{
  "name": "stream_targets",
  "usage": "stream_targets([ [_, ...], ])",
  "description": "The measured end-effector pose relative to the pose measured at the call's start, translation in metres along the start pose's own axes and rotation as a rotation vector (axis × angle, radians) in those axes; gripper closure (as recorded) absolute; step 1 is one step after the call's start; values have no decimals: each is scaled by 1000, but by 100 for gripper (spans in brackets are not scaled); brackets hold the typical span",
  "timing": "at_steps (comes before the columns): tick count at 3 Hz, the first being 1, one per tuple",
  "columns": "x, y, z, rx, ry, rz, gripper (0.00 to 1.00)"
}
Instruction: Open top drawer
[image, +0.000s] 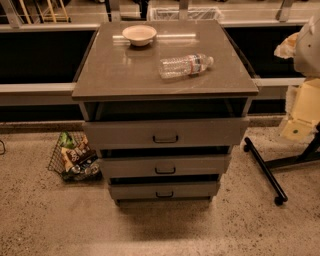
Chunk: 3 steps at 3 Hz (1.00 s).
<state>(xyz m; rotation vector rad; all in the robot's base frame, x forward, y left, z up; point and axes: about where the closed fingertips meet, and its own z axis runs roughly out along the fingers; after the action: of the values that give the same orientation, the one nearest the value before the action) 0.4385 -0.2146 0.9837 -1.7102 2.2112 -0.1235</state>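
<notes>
The top drawer is the widest and tallest grey-brown front of the three on the cabinet, with a small dark pull handle at its centre. A dark gap shows between its upper edge and the cabinet top. Its front looks to stand slightly forward of the two lower drawers. My open gripper is in view at the right edge. A white rounded part of my arm also shows at the right edge, well to the right of the drawer and above it.
Two narrower drawers sit below. On the cabinet top lie a clear plastic bottle and a cream bowl. A wire basket of snacks stands on the floor at left. A black wheeled stand is at right.
</notes>
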Motion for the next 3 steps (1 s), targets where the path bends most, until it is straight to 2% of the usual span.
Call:
stream_targets([
  [1, -1, 0, 3, -3, -5, -3, 0],
  [3, -23, 8, 70, -84, -110, -54, 0],
])
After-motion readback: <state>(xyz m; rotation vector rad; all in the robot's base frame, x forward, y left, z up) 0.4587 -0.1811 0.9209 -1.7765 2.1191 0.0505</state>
